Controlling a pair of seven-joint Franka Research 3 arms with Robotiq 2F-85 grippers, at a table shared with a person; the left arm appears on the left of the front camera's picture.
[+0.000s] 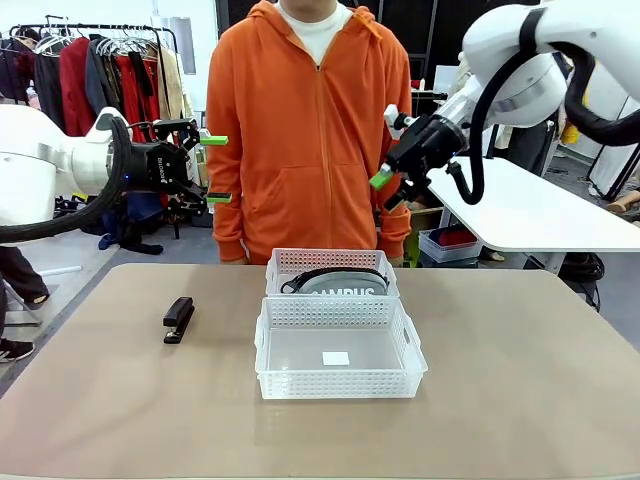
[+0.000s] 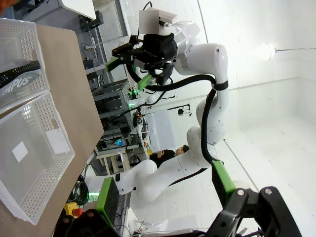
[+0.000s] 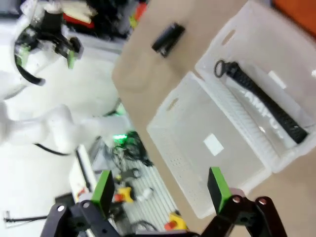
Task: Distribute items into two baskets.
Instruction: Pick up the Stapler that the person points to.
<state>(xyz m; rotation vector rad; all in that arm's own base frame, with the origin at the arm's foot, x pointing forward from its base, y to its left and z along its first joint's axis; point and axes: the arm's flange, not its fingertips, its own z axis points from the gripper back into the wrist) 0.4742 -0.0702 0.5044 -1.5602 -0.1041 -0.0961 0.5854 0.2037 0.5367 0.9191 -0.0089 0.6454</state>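
1. Surface (image 1: 520, 400): tan, and it carries both baskets and the stapler.
2. Near basket (image 1: 340, 383): white lattice sides, at the middle of the surface, with a white label (image 1: 336, 358) on its floor.
3. Far basket (image 1: 330, 262): same make, set just behind the near basket on the person's side.
4. Pouch (image 1: 345, 284): grey with black trim and white "CAMPUS" lettering, lying inside the far basket.
5. Stapler (image 1: 179, 319): small and black, lying on the surface to the robot's left of the baskets, apart from them.
6. Left fingers (image 1: 213, 140): spread wide and empty, raised high over the left edge and well apart from the stapler.
7. Right fingers (image 1: 380, 180): spread wide and empty, raised high on the right, in front of the person's sleeve.
8. Person (image 1: 310, 130): wears an orange hooded jacket and stands at the far side, behind the baskets.
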